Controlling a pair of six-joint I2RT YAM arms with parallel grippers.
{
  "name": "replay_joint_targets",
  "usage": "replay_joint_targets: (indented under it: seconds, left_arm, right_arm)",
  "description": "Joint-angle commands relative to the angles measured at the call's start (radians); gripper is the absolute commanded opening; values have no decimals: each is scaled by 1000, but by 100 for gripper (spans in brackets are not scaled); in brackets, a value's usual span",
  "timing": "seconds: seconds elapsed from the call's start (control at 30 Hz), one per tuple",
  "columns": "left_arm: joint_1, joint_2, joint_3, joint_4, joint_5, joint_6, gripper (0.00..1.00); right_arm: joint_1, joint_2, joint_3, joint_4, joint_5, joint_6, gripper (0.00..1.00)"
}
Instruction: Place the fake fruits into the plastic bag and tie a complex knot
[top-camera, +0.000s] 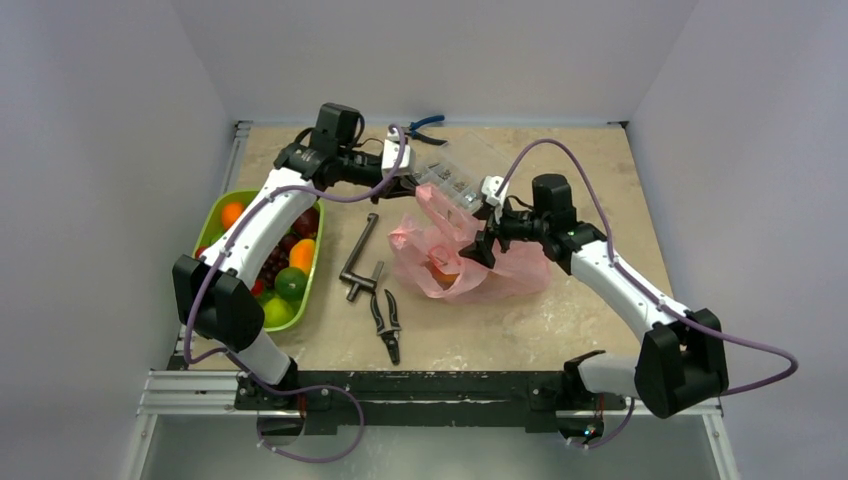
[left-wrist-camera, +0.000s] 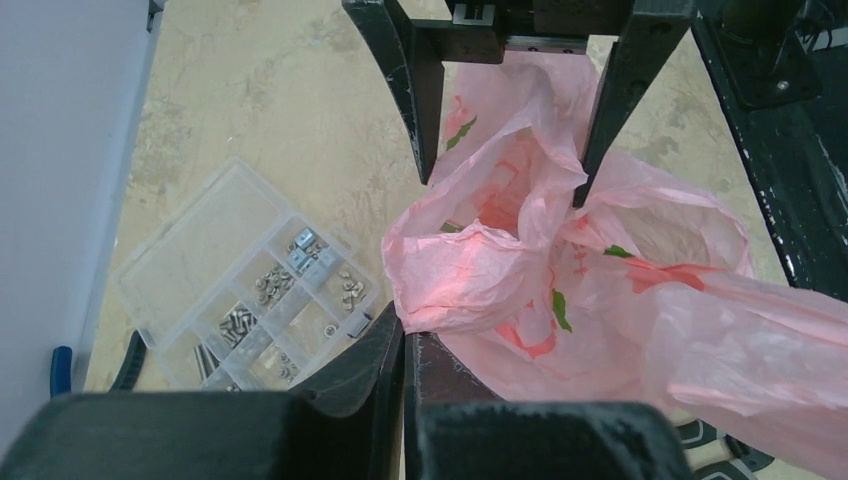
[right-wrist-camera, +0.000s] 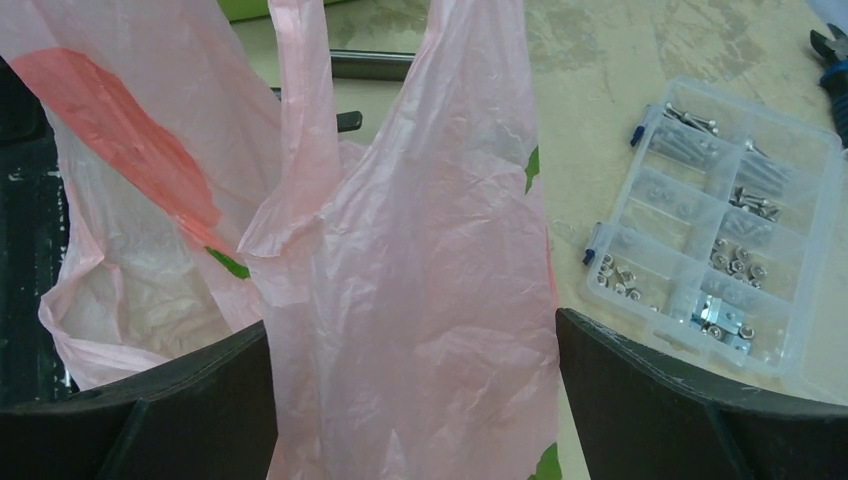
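- The plastic bag (top-camera: 500, 268) lies slumped at the table's middle. Its upper part is lifted between the two arms, probably to hold the mouth open for loading.
- No knot is visible, and a handle is drawn up taut toward the left gripper in the right wrist view.
- The left gripper (left-wrist-camera: 404, 345) reaches in from the bag's 11 o'clock. Its fingers are clenched together with a fold of pink film at their tips, so it seems to be pinching the bag's edge to keep it raised.
- The right gripper (right-wrist-camera: 412, 322) comes in from 3 o'clock. Its fingers are spread wide with film hanging between them, straddling it without clamping.
- Inside the bag, an orange shape shows through the film at about 7 o'clock. It is likely one fruit, though it is too blurred to be sure.
- The fake fruits (top-camera: 290, 283) mostly sit in the lime-green tray (top-camera: 206, 228), at 9 o'clock from the bag. They include orange, green, red and dark purple pieces, so I judge that loading has barely begun.
- A clear organizer box (left-wrist-camera: 250, 280) sits at the bag's 12 o'clock, its compartments holding screws and nuts.
- A T-handle wrench (top-camera: 358, 255) and black pliers (top-camera: 388, 322) lie between the tray and the bag, at roughly 8 o'clock.
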Motion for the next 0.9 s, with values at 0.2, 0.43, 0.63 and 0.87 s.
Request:
replay_joint_targets:
  seconds: [0.2,0.43,0.63,0.87]
  left_arm:
    - [-1,2,47,161,30,-180,0]
    - [87,-15,74,95,80,-231,50]
    - [306,-68,33,-331,42,225,76]
    - [305,-185,-161,-468,105,559,100]
  right_arm:
    - [8,-8,-5,49,-52,-1,73]
    - [-15,-11,9,-15,-74,-36,4]
    - [-26,-52,-3,-47,-106,-58,0]
    - [-27,-65,3,-86,-137,-85,0]
